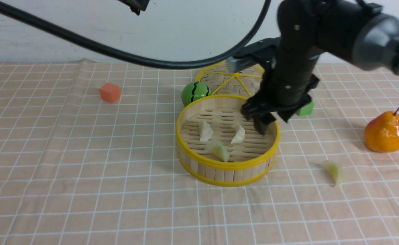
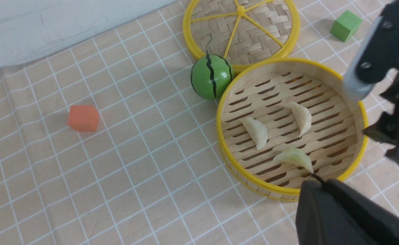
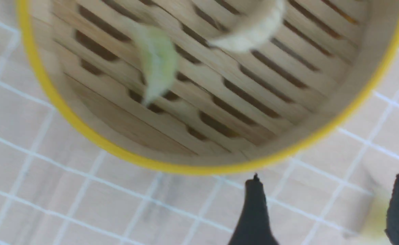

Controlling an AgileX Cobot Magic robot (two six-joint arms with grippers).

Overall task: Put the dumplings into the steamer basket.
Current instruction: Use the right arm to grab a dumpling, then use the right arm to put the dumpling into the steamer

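Observation:
The steamer basket [image 1: 227, 166] stands mid-cloth. In it lie two off-white dumplings [image 1: 205, 131] [image 1: 238, 135] and a pale green one [image 1: 220, 150]. Another green dumpling [image 1: 335, 172] lies on the cloth to the basket's right. My right gripper [image 1: 271, 122] hangs over the basket's right side, open, with nothing between its fingertips [image 3: 254, 211]. In the right wrist view the basket's rim [image 3: 172, 166], the green dumpling [image 3: 157, 61] and an off-white one [image 3: 250, 30] show blurred. The left gripper [image 2: 317, 180] is shut and empty, high up to the left of the basket.
The flat woven lid [image 1: 233, 80] lies behind the basket, with a green watermelon ball [image 1: 195, 92] at its left. An orange cube [image 1: 110, 92] sits far left, a green cube [image 1: 305, 109] behind the right arm, a pear [image 1: 385, 131] at far right. A black cable [image 1: 117, 52] crosses overhead.

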